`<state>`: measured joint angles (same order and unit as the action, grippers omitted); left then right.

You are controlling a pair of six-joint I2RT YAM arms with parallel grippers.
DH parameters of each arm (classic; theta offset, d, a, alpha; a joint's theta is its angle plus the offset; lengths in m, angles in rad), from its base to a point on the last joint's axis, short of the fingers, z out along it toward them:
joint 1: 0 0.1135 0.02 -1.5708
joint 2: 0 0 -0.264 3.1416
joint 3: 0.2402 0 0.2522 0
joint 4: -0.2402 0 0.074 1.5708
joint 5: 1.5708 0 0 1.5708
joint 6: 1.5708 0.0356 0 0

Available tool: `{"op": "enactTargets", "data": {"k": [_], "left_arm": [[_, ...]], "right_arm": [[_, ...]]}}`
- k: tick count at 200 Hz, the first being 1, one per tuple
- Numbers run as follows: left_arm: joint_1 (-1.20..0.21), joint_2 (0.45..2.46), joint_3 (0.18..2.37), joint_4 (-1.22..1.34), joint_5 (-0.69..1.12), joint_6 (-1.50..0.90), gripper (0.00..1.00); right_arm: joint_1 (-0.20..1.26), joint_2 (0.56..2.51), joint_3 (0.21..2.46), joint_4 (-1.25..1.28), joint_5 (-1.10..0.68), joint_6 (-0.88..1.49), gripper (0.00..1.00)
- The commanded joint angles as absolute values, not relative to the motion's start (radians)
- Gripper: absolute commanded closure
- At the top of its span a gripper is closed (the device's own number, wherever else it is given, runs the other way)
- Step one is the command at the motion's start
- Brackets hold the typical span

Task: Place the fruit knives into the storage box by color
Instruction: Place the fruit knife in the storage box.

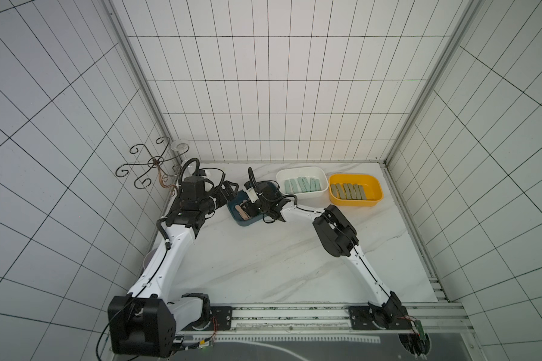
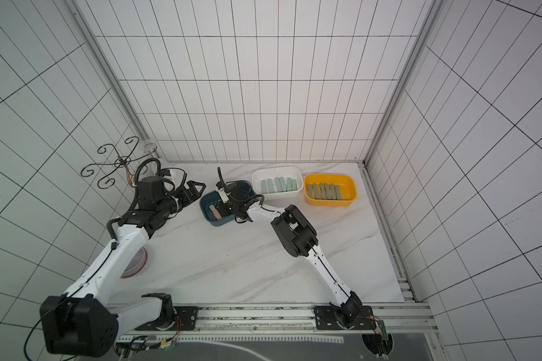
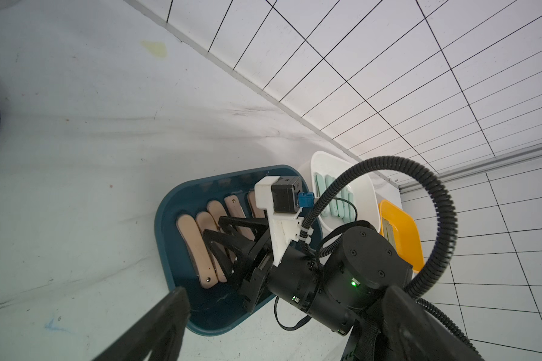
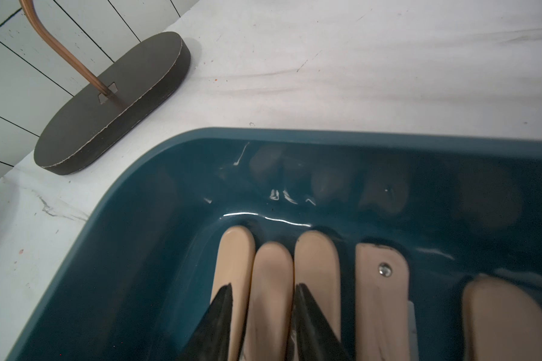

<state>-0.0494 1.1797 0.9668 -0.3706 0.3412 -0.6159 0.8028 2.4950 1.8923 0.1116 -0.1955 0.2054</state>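
Five peach-pink fruit knives [image 4: 318, 259] are lying in the dark blue box [image 4: 169, 175]. The right gripper [image 4: 263, 286] is reaching into that box, its jaws straddling one of them; cannot tell whether they are clamping it. The left gripper [image 1: 233, 191] is hovering just beside the box, jaws apart, empty.

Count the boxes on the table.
3, side by side: a blue box at the left, a white box in the middle, a yellow box at the right. None looks hidden.
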Motion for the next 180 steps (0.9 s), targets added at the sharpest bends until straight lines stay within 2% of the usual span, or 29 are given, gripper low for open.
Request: {"op": "enactTargets", "data": {"k": [1,108,180], "left_arm": [[-0.046,1.178,0.988,-0.354,0.343,-0.609,0.03],[-0.046,1.174,0.991,-0.354,0.346,-0.610,0.03],[-0.046,1.151,1.006,-0.353,0.345,-0.611,0.03]], "right_arm": [[0.795,2.490,1.970,0.083,-0.184,0.189,0.62],[0.778,2.196,1.815,0.159,-0.268,0.199,0.50],[0.683,1.957,1.528,0.202,-0.209,0.212,0.47]]}}
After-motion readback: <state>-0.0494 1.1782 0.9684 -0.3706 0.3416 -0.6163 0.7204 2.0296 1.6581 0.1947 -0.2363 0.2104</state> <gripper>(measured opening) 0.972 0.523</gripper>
